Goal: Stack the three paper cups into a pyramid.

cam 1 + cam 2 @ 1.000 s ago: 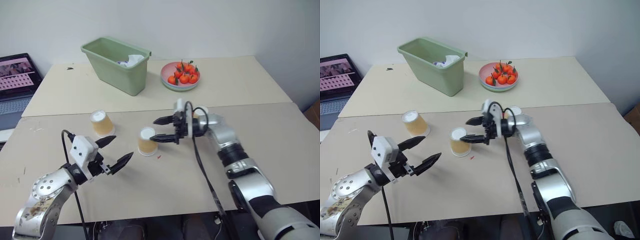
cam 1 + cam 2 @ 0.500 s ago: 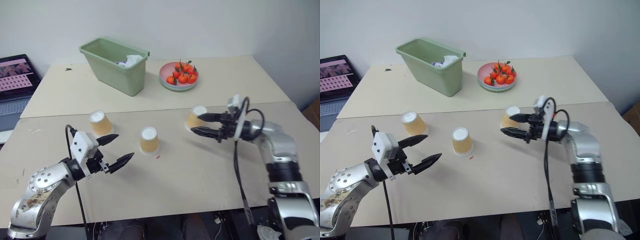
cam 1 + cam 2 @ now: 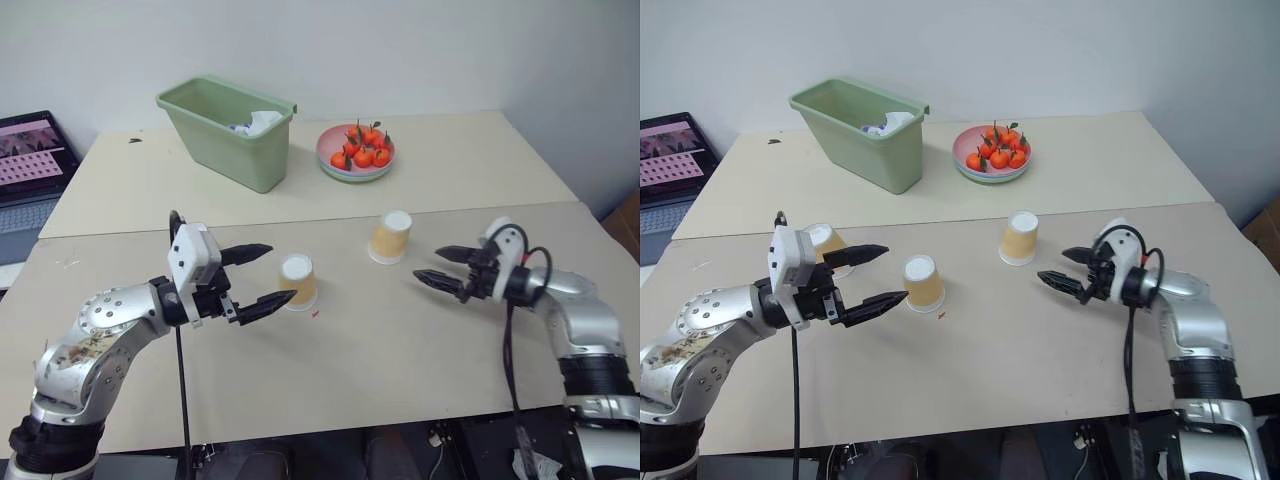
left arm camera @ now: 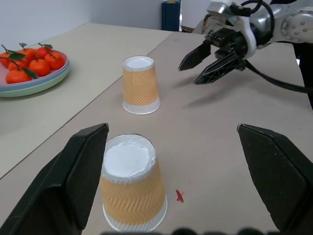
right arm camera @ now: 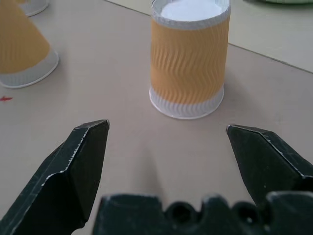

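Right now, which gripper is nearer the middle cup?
Left. The left gripper is open just beside the middle cup, on its left, not touching. The right gripper is open well off to its right, beyond the right cup.

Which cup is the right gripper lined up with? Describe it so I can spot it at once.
Start at the pink plate of oranges on the far table. Come straight toward the robot, just past the seam, to an upside-down paper cup. It stands alone, nearest the open right gripper; the other two cups sit by the left gripper.
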{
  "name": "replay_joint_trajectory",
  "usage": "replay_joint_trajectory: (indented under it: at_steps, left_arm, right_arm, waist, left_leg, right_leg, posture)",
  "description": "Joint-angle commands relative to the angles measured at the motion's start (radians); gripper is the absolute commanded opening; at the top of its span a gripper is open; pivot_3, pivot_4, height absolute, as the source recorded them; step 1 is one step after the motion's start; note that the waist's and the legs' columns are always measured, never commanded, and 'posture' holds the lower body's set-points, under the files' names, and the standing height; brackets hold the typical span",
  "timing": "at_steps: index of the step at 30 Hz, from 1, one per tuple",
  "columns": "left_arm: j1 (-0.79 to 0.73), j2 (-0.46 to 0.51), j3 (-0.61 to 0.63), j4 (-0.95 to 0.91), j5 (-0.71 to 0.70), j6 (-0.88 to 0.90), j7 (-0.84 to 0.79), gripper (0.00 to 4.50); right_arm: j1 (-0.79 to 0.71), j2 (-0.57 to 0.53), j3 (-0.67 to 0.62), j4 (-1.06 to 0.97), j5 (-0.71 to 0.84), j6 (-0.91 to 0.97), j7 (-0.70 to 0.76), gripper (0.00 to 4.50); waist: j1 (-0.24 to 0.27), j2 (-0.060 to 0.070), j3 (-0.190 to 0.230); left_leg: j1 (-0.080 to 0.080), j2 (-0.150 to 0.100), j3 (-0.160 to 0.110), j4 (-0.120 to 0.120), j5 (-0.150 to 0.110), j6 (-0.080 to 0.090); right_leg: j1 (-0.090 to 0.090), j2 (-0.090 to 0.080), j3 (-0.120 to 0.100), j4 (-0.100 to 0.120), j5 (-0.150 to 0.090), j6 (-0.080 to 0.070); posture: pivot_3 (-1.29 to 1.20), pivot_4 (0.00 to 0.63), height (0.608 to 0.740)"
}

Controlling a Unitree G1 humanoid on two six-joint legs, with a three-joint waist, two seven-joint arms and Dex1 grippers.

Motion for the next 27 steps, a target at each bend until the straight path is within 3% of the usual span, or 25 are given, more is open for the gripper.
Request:
replay_joint_trajectory:
  at_steps: [1, 12, 26, 27]
  left_arm:
    - [-0.013, -0.001, -0.011, 0.02, 0.023, -0.035, -0.022, 4.5]
    - [0.053, -0.035, 0.014, 0.043, 0.039, -0.069, -0.001, 4.5]
    - [0.142, -0.048, 0.051, -0.013, 0.053, -0.09, 0.055, 4.5]
    - [0.146, -0.048, 0.055, -0.016, 0.053, -0.089, 0.06, 4.5]
  right_arm:
    - [-0.089, 0.015, 0.01, 0.056, -0.021, -0.078, -0.007, 4.49]
    - [-0.247, 0.031, 0.031, 0.252, -0.044, -0.161, 0.047, 4.49]
    - [-0.403, 0.132, 0.072, 0.502, -0.093, -0.276, 0.093, 4.49]
    - [-0.411, 0.137, 0.073, 0.519, -0.095, -0.288, 0.097, 4.24]
  waist:
    - [0.002, 0.0, 0.0]
    - [0.004, 0.0, 0.0]
    - [0.0, 0.0, 0.0]
    - [0.0, 0.0, 0.0]
  left_leg:
    - [0.0, 0.0, 0.0, 0.0, 0.0, 0.0]
    - [-0.001, 0.0, 0.0, 0.0, 0.0, 0.001]
    - [0.0, 0.0, 0.0, 0.0, 0.0, 0.0]
    - [0.0, 0.0, 0.0, 0.0, 0.0, 0.0]
  right_leg:
    - [0.0, 0.0, 0.0, 0.0, 0.0, 0.0]
    - [0.0, 0.0, 0.0, -0.001, 0.0, 0.0]
    - [-0.001, 0.0, 0.0, 0.0, 0.0, 0.0]
    - [-0.001, 0.0, 0.0, 0.0, 0.0, 0.0]
  posture:
    - [0.0, 0.15, 0.727]
    - [0.0, 0.15, 0.727]
    - [0.0, 0.15, 0.727]
    - [0.0, 0.15, 0.727]
